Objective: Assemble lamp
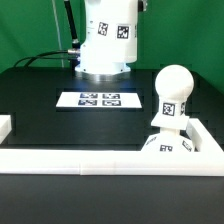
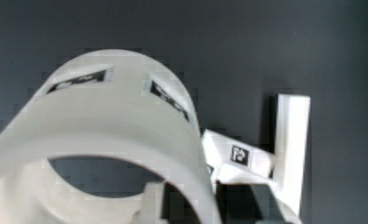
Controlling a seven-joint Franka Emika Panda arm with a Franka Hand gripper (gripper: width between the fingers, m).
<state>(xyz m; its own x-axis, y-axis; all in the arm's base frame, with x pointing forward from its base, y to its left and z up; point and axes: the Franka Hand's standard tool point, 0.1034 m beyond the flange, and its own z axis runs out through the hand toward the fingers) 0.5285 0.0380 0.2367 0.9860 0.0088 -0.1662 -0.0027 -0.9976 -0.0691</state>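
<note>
Above the marker board (image 1: 99,99), the gripper (image 1: 104,66) holds the shade (image 1: 106,45), bulb (image 1: 172,95) well apart.

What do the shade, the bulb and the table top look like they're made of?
Shade: seems hard plastic, matte white; its smooth curved wall shows soft shading and no glare. Bulb: likely the same matte white plastic, evenly lit with no sharp highlight. Table: a dull black surface, possibly cloth or a mat; no reflections show, so which one is unclear.
</note>
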